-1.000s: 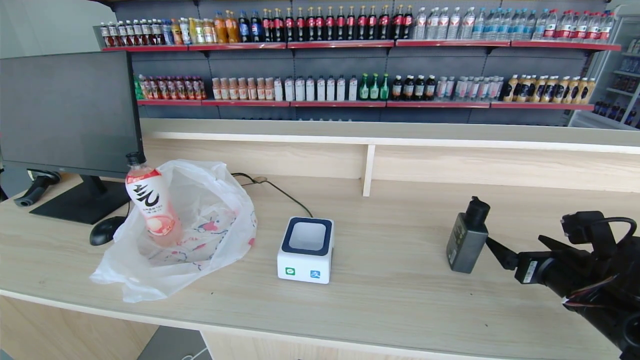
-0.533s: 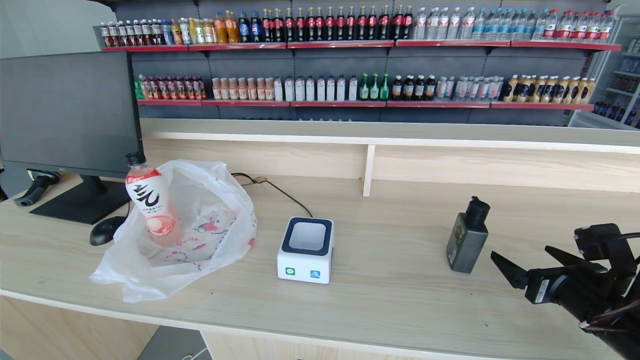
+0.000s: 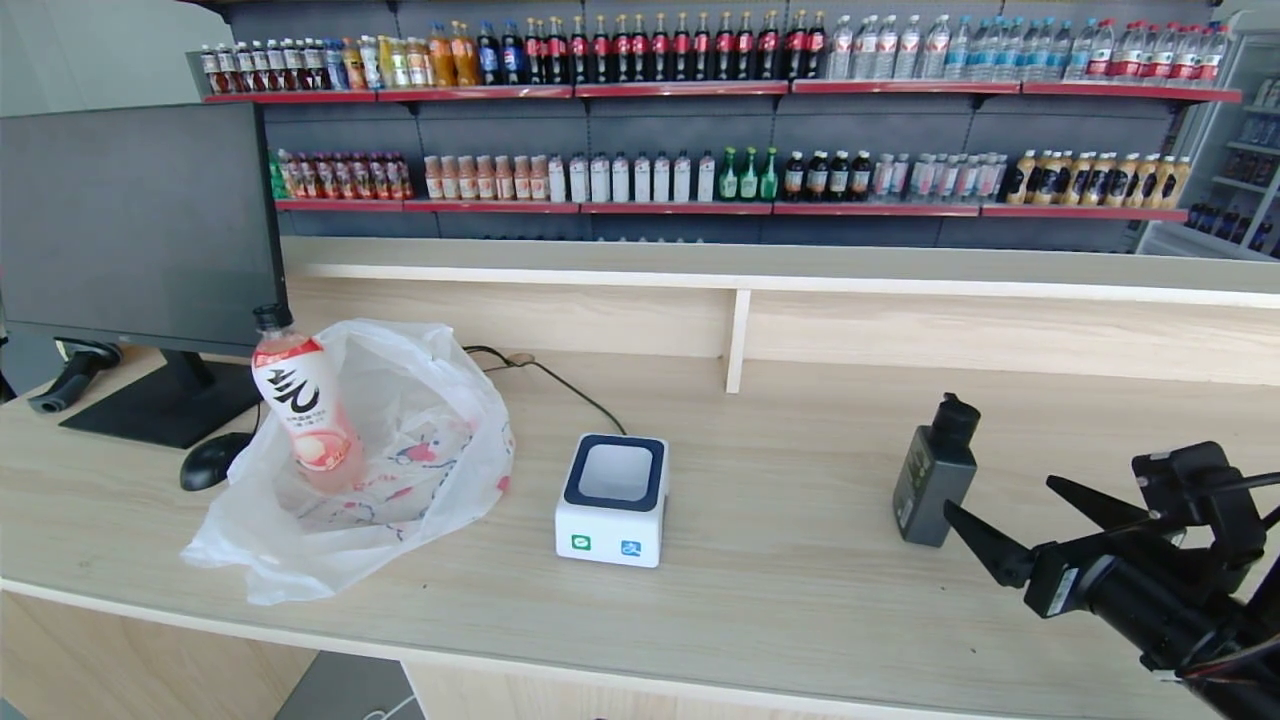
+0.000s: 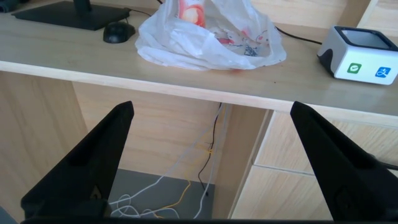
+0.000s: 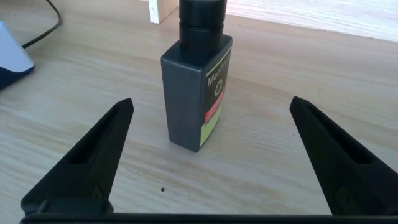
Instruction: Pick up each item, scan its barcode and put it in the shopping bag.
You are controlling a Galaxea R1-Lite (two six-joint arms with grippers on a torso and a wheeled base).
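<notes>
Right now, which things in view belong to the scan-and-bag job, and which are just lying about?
Job: dark bottle, standing before the open right gripper; scanner box; shopping bag; pink drink bottle, already in the bag.
Lying about: monitor; mouse; shelved drinks at the back.

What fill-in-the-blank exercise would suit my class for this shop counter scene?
The pink drink bottle stands inside the ____.
The dark bottle stands ____ on the counter, just ahead of the right gripper.
The right gripper's jaws are ____.
Missing words: shopping bag; upright; open.
</notes>
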